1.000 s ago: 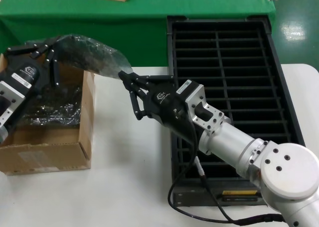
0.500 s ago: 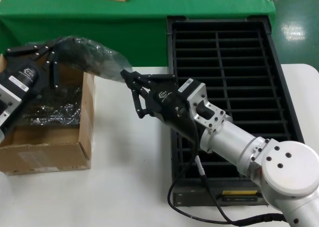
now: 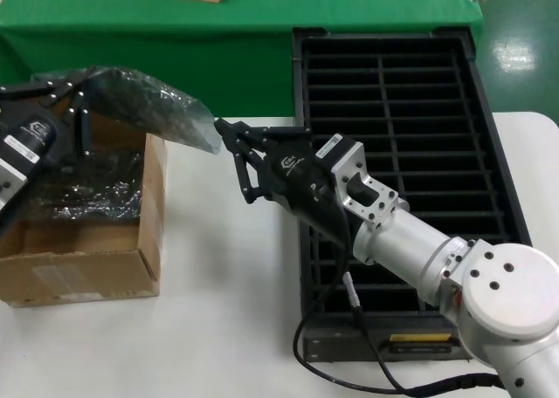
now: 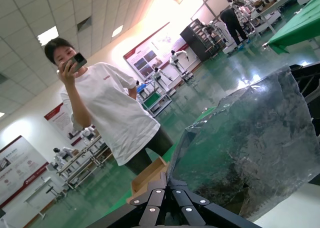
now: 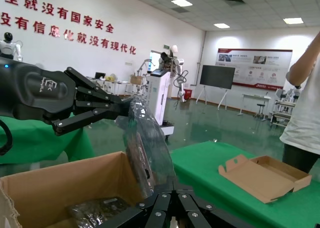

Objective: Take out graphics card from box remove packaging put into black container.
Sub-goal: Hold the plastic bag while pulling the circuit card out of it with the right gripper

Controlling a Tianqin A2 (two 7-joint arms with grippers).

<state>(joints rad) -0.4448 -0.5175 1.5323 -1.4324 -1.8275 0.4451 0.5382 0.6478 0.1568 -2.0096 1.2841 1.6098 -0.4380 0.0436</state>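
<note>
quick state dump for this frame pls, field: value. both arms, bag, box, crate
left gripper: above the box, shut on one end of the bag
right gripper: over the table, shut just off the bag's other end
bag: held in the air by the left gripper, a dark card visible inside
box: open, on the table, more bagged items inside
crate: black, slots show nothing in them
card in crate: not yet

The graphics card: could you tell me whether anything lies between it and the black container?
Yes. The graphics card is inside the packaging, held over the box by the left gripper. The black container has open slots.
</note>
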